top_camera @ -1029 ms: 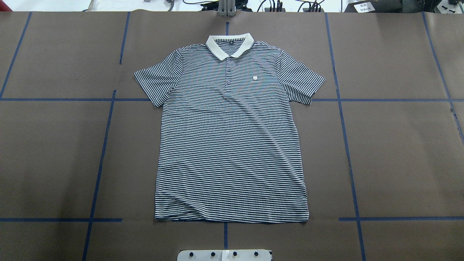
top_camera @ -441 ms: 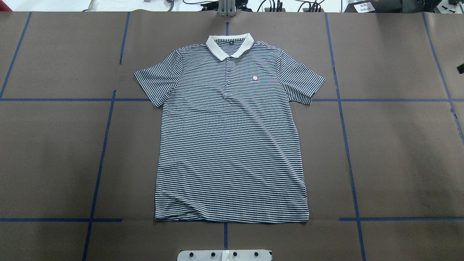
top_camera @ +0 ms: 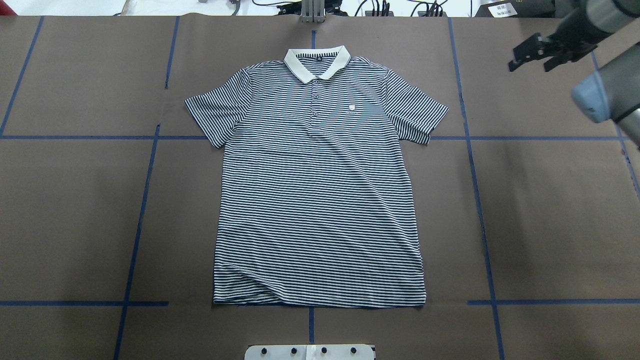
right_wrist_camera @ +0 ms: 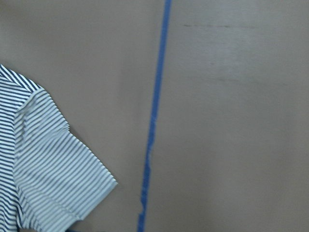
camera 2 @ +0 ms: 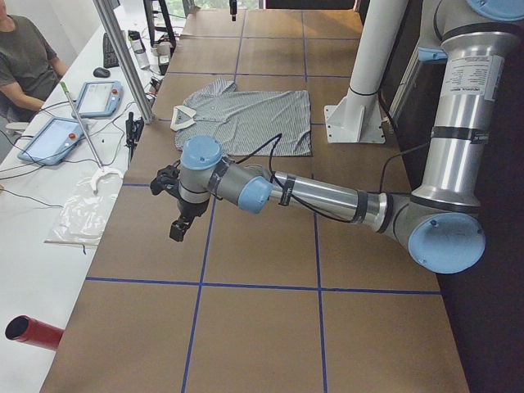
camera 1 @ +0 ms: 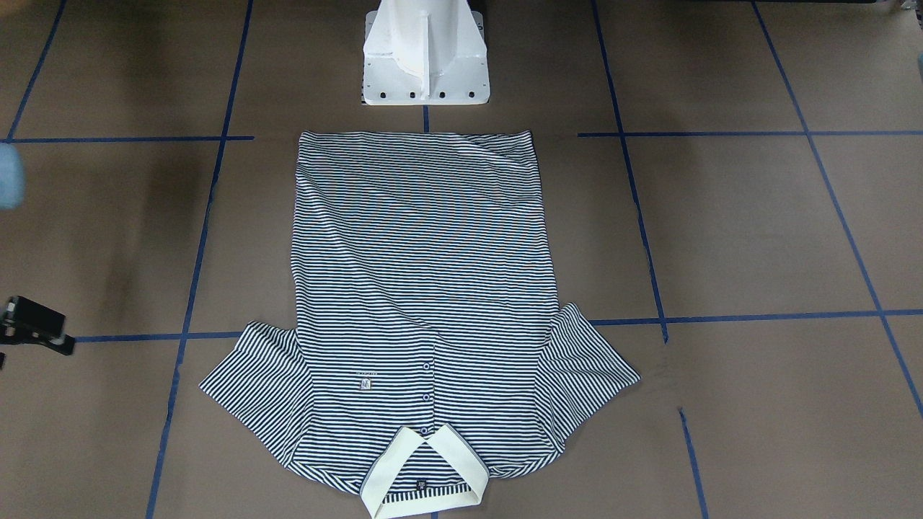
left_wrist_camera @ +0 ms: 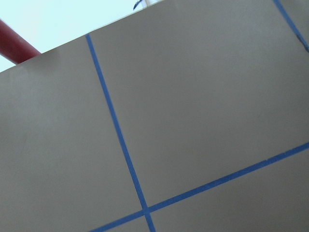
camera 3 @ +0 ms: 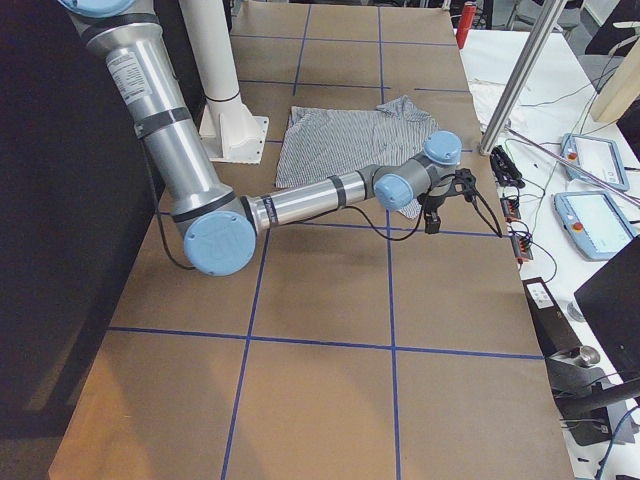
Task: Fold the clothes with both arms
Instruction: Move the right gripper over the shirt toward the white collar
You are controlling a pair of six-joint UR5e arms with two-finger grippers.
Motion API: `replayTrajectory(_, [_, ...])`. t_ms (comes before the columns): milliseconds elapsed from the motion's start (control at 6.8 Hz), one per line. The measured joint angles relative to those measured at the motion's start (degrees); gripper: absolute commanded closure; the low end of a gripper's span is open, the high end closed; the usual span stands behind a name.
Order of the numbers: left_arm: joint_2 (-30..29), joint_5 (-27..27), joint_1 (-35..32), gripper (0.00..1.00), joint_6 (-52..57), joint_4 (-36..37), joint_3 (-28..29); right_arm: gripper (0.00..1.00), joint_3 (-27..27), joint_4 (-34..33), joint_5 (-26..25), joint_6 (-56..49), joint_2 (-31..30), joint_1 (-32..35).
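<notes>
- One shirt (top_camera: 320,200) lies flat, front up, in the middle of the table (top_camera: 550,210), with its collar (top_camera: 316,62) far from the pedestal (camera 1: 425,50) and its hem near it.
- Its two sleeves are spread out; three buttons (top_camera: 315,97) and one logo patch (top_camera: 351,107) show.
- Two arms reach out: left arm (camera 2: 319,192) and right arm (camera 3: 300,205), neither touching the shirt.
- Right claw (top_camera: 530,64) hovers well apart from the shirt, off beyond one sleeve; its two fingers stand apart, holding nothing.
- Left claw (camera 2: 177,231) hangs over bare table, well apart from the shirt; whether it is wide or narrow I cannot tell.
- One person (camera 2: 24,57) sits by two tablets (camera 2: 100,97).
</notes>
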Motion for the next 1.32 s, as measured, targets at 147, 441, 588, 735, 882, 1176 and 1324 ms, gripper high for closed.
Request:
replayTrajectory(147, [-1.7, -0.1, 0.7, 0.00, -2.2, 0.7, 1.1, 0.01, -4.2, 5.0, -4.3, 5.7, 3.3, -5.1])
replayTrajectory(441, [-4.1, -1.9, 1.9, 0.00, -3.8, 2.2, 2.3, 0.03, -8.9, 7.7, -11.8, 9.7, 6.9, -12.3])
replayTrajectory(588, [-4.4, -3.5, 2.0, 0.00, -4.0, 2.2, 2.4, 0.04, -10.3, 7.9, -13.0, 10.0, 7.6, -13.5])
replayTrajectory(735, [-4.6, -4.2, 2.0, 0.00, -4.1, 2.2, 2.5, 0.05, -11.5, 7.9, -13.5, 10.0, 7.8, -14.0])
replayTrajectory(882, [-4.6, -4.4, 2.0, 0.00, -4.2, 2.3, 2.4, 0.07, -12.4, 7.9, -13.9, 9.9, 8.0, -14.1])
replayTrajectory(1176, [-4.5, -4.5, 2.0, 0.00, -4.2, 2.3, 2.3, 0.32, -13.6, 7.8, -14.7, 9.8, 8.1, -14.2])
replayTrajectory(1324, [-4.4, -4.5, 2.0, 0.00, -4.2, 2.2, 2.3, 0.51, -14.1, 7.7, -15.0, 9.7, 8.2, -14.2])
